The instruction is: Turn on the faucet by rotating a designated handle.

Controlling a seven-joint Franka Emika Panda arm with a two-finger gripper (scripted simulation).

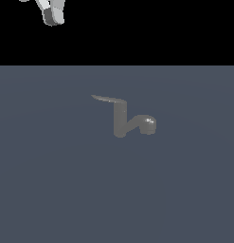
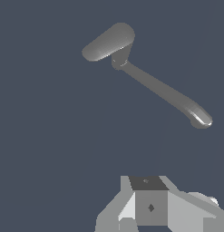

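The small matte grey faucet (image 1: 120,121) stands upright on the floor in the middle of the exterior view. Its curved spout ends in a glossy rounded head (image 1: 148,124) toward the exterior view's right. The thin flat handle (image 1: 106,99) projects from the post's top toward the exterior view's left. In the wrist view I look down on the faucet (image 2: 119,61): the handle (image 2: 109,41) shows as a broad flat blade and the spout head (image 2: 200,118) lies far from it. My gripper (image 1: 53,18) hangs high above and well to the exterior view's left of the faucet, touching nothing. Its fingers (image 2: 149,207) show only partly.
A flat blue-grey floor (image 1: 184,190) surrounds the faucet on all sides. Black background fills the upper part of the exterior view.
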